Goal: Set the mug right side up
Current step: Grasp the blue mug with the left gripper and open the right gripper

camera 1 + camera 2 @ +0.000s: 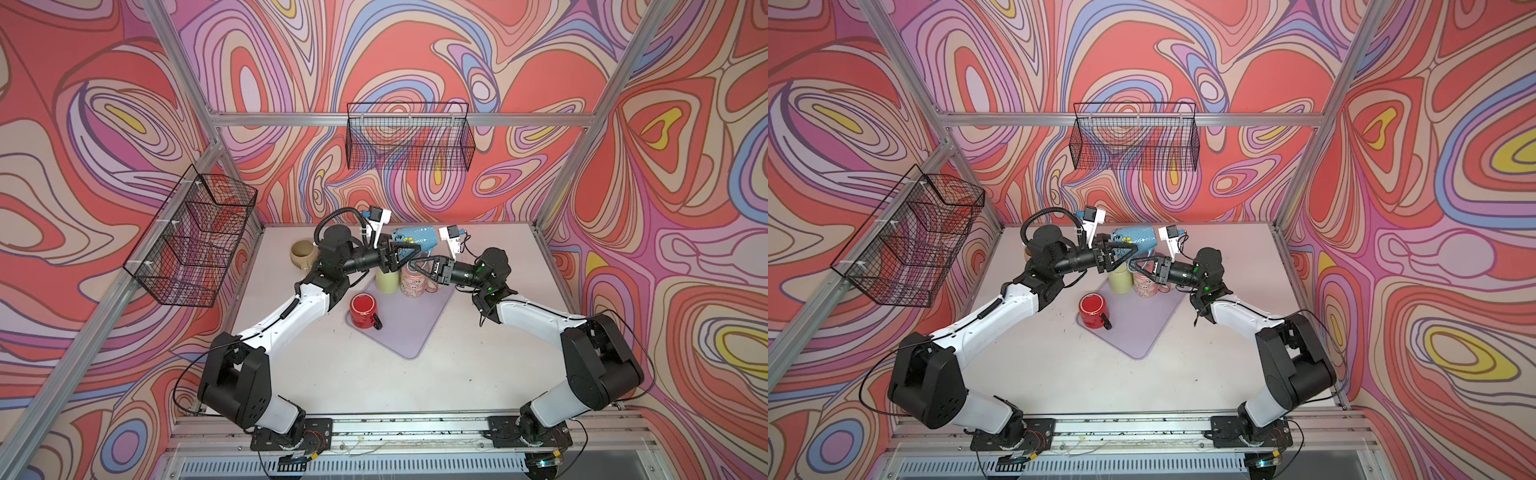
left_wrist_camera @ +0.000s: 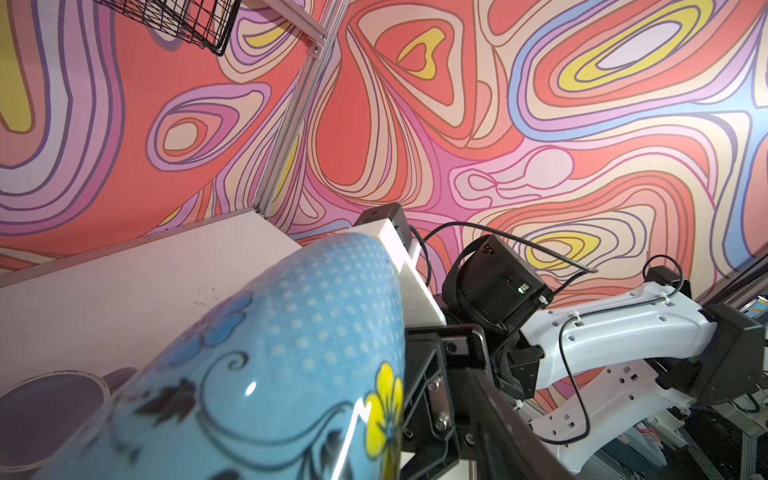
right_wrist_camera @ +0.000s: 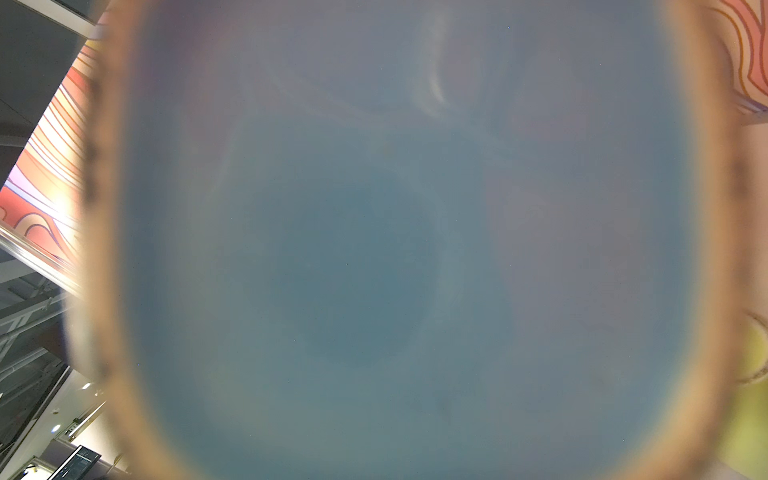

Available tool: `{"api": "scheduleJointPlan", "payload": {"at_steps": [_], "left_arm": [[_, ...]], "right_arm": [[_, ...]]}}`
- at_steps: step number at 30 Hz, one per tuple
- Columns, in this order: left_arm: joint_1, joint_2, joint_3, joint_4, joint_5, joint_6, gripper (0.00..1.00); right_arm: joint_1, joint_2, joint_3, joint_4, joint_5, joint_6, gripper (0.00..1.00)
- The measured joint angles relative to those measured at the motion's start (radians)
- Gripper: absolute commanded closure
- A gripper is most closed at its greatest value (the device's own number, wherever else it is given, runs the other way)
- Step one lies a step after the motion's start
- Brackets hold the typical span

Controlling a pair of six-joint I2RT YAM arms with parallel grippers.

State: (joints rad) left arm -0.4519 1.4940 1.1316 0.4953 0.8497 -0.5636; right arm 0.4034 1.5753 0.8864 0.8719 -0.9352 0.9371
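Blue floral ceramic mug (image 1: 415,239) held sideways aloft. Right gripper (image 1: 417,264) pinched on its handle, left gripper (image 1: 409,251) beside it, jaws spread around base.

We look into a booth whose walls (image 1: 415,50) swirl in red, pink, lilac and yellow around a pale tabletop (image 1: 374,374). On its aluminium frame (image 1: 399,119) a wire basket (image 1: 409,137) hangs at the back, a divided basket (image 1: 195,241) at the left.

White arm links (image 1: 291,311), black joint housings (image 1: 237,382), thin black cables (image 2: 562,357), black left gripper (image 1: 412,250); green light (image 2: 523,288)
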Motion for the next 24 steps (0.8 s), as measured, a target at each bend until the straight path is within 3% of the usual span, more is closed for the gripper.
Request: {"api": "scheduleJointPlan", "payload": {"at_steps": [11, 17, 22, 24], "left_arm": [[0.000, 0.002, 0.000, 0.011, 0.002, -0.018, 0.74], [-0.002, 0.002, 0.000, 0.049, 0.064, -0.006, 1.00], [-0.003, 0.001, -0.001, 0.063, 0.089, 0.022, 1.00], [-0.003, 0.001, -0.001, 0.063, 0.086, 0.026, 1.00]], "right_arm": [[0.004, 0.005, 0.002, 0.039, 0.002, 0.001, 0.96], [0.002, 0.010, 0.002, 0.055, -0.023, 0.059, 0.93], [0.002, 0.011, 0.002, 0.053, -0.026, 0.089, 0.89], [0.002, 0.011, 0.002, 0.053, -0.025, 0.087, 0.83]]}}
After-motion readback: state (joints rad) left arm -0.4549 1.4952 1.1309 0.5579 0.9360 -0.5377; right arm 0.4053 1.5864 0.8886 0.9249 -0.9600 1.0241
